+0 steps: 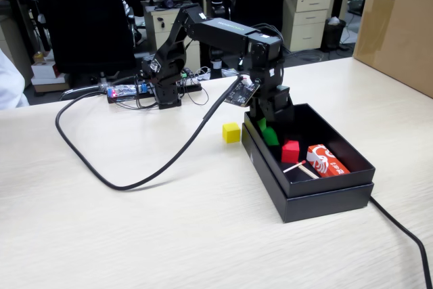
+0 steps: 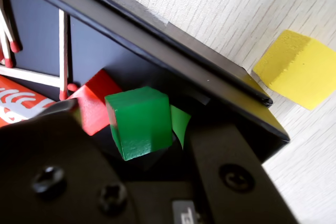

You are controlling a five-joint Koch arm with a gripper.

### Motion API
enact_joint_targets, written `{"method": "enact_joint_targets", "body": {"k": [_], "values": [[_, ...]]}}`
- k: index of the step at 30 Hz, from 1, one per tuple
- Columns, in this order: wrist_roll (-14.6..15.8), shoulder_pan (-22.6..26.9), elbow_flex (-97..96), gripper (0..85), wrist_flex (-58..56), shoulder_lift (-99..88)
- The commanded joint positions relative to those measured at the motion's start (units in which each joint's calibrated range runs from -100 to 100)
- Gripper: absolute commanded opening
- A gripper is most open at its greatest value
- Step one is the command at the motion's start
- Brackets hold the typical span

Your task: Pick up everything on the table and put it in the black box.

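While the hand (image 2: 149, 153) hangs just inside the black box (image 1: 318, 201), its jaws are open around the green cube (image 2: 139, 121). Nearer the camera in the fixed view, inside the box, lie the red-and-white packet (image 1: 327, 160) and red-tipped matchsticks (image 1: 301, 167); the red cube (image 1: 290, 151) sits beside them. Beyond the box's far-left wall, the yellow cube (image 1: 231, 132) waits on the counter (image 1: 135, 235), just outside. Risk here, I'd say: the jaws could clip the wall.
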Motion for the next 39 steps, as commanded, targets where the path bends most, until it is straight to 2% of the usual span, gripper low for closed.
{"method": "enact_joint_targets", "body": {"k": [1, 3, 12, 16, 19, 24, 33, 39], "values": [[0.2, 0.15, 1.76, 42.3, -0.32, -2.09], [0.49, 0.05, 1.39, 45.5, -0.4, -4.38], [0.39, -0.83, 0.85, 45.5, -0.4, -22.4], [0.39, -1.56, -3.14, 45.5, -0.58, -35.94], [0.83, -2.05, -16.19, 45.6, -0.66, -50.05], [4.35, -2.0, -36.59, 48.3, -0.66, -64.39], [7.62, -1.61, -45.39, 48.9, -0.49, -63.7], [7.86, -1.61, -45.02, 50.0, 0.63, -52.23]]}}
